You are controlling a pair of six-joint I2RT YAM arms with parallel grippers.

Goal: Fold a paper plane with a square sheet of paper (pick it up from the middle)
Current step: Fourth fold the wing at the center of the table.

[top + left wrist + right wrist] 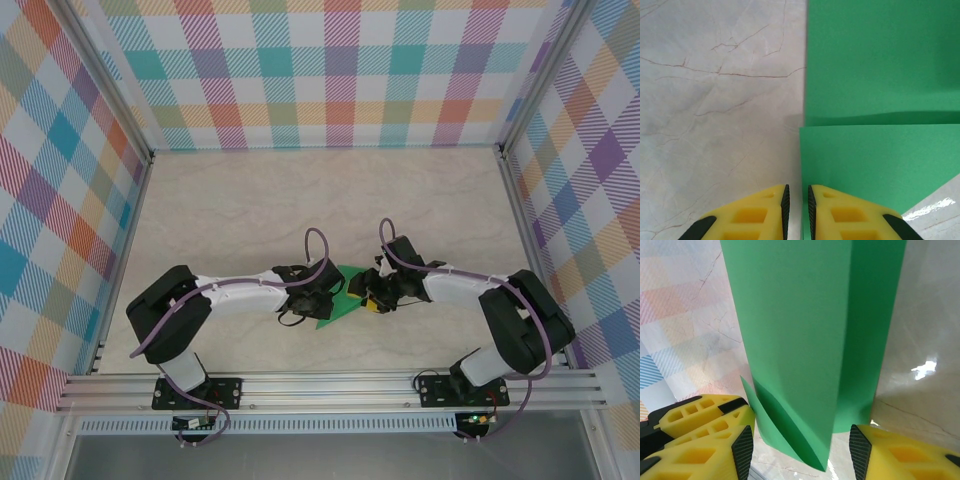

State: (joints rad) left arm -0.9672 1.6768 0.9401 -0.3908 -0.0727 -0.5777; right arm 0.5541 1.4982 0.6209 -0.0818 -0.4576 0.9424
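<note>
A lab test cell: marble-look table (250,200) walled by plaid panels (320,70), aluminium rails (330,385).

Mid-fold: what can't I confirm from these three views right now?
1. Top external: the green sheet's folded outline. It is small and partly under the left gripper and right gripper.
2. Left wrist: whether the jaws pinch the sheet's edge. The bottom frame edge cuts off the contact.
3. Right wrist: the sheet's far end, cut off at the top edge, and any folds behind the front layer.
</note>
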